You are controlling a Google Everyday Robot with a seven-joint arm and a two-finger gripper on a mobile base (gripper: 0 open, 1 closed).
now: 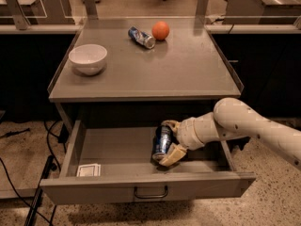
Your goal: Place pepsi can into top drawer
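Observation:
The top drawer (146,188) is pulled open below the grey cabinet top, its small bar handle centred on the front panel. My gripper (169,141) reaches in from the right and is shut on the pepsi can (162,142), a blue can with white markings. The can is tilted, its lower end down at the drawer floor in the middle right of the drawer. One tan finger (173,155) lies under the can, the other (171,124) above it.
On the cabinet top (188,74) lie a slimmer blue-and-silver can (141,37) on its side, an orange (161,30) next to it, and a white bowl (88,59) at the left. A small white card (88,170) lies in the drawer's front left corner. Cables run on the floor at left.

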